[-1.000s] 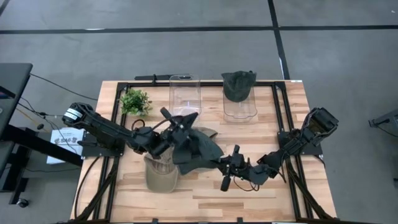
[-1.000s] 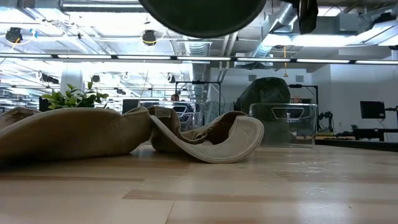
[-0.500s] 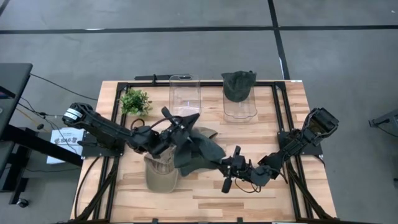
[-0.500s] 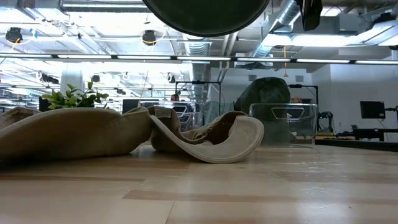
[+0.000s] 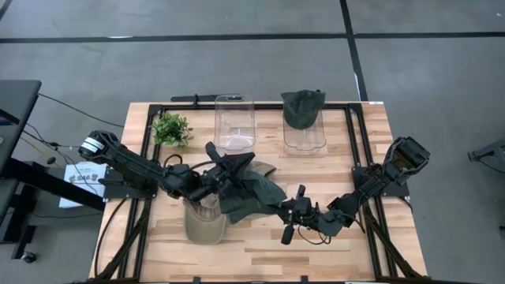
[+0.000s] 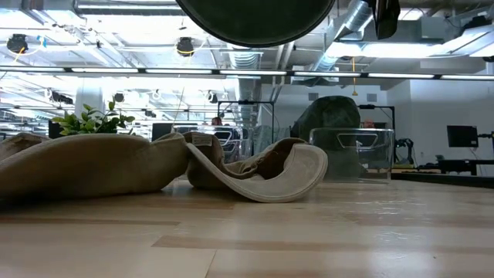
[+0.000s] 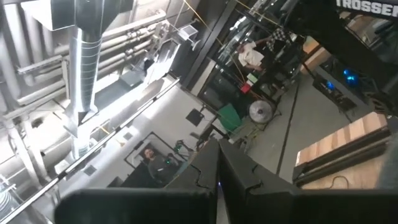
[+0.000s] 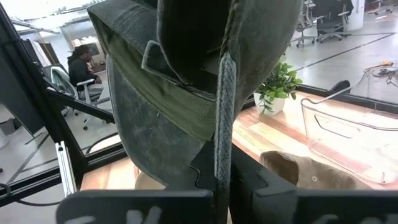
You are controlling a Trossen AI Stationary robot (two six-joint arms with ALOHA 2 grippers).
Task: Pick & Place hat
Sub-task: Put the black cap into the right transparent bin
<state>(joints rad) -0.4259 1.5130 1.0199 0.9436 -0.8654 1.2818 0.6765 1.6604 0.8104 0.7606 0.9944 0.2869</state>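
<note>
Right tool clamped on dark green hat, raised over table; left tool closed beside.

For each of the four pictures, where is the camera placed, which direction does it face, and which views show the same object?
High view: above the table, facing straight down; both arms show, left gripper empty and right gripper on the dark green hat.
Low view: at table-top height, facing the room; tan hats lie ahead.
Left wrist view: tilted up toward the ceiling ducts; own fingers show.
Right wrist view: faces the held hat and the plant.
Shared: the plant appears in the high, low and right wrist views.
</note>
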